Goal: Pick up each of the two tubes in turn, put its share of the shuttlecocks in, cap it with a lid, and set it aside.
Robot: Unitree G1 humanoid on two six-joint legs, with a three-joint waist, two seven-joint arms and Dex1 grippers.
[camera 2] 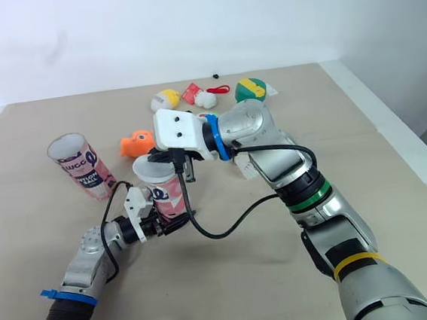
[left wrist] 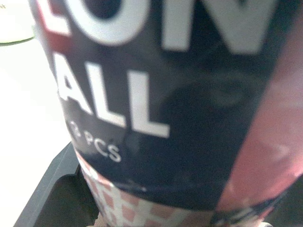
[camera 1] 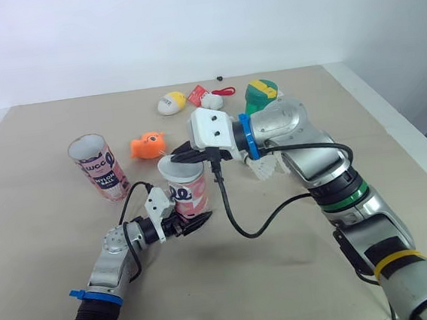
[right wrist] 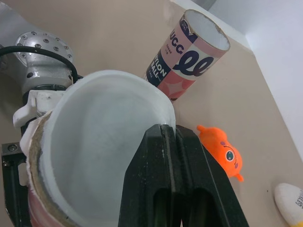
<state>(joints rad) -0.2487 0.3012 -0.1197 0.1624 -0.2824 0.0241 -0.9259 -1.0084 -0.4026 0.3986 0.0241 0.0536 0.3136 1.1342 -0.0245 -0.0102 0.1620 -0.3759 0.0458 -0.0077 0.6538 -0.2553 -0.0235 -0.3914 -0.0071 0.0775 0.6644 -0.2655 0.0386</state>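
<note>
Mid-frame, the left gripper (camera 1: 192,224) clamps the base of an upright tube (camera 1: 190,192) on the counter (camera 1: 47,244). The right gripper (camera 1: 185,157), fingers pressed together, pinches the rim of a white lid (right wrist: 104,142) lying on that tube's mouth. A second tube (camera 1: 99,169) stands open at upper left.

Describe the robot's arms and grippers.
The left arm is silver-grey with a blue band, white camera block and black cable. The right arm is silver-grey with blue, green and yellow rings, a white housing and thick black cable. The left gripper and right gripper have black fingers.
</note>
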